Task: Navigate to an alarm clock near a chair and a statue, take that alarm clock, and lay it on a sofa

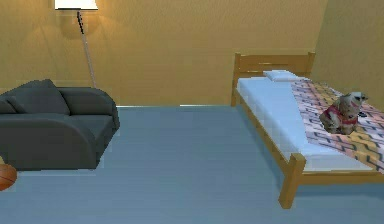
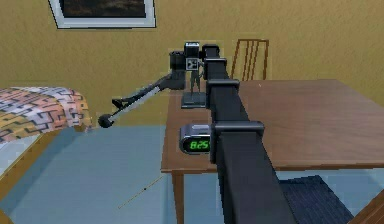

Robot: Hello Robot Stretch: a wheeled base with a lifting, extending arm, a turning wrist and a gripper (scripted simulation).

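Observation:
A dark alarm clock [image 2: 198, 143] with green digits sits on the brown wooden table [image 2: 320, 120] near its front left corner, right beside my arm's dark bar [image 2: 235, 140]. My gripper [image 2: 112, 111] reaches out to the arm side view's left, past the table's edge. Only wall and floor lie behind its far end, so it holds nothing. A wooden chair [image 2: 251, 58] stands behind the table. A small dark upright thing [image 2: 189, 96] stands on the table behind the arm and is partly hidden. A dark grey sofa [image 1: 55, 122] is at the forward view's left.
A wooden bed [image 1: 305, 115] with a patterned quilt and a teddy bear [image 1: 345, 112] stands at the forward view's right; its quilt corner [image 2: 35, 108] appears again. A floor lamp [image 1: 80, 30] stands behind the sofa. An orange ball [image 1: 5, 176] lies beside the sofa. A framed picture [image 2: 103, 12] hangs above. Blue floor lies between sofa and bed.

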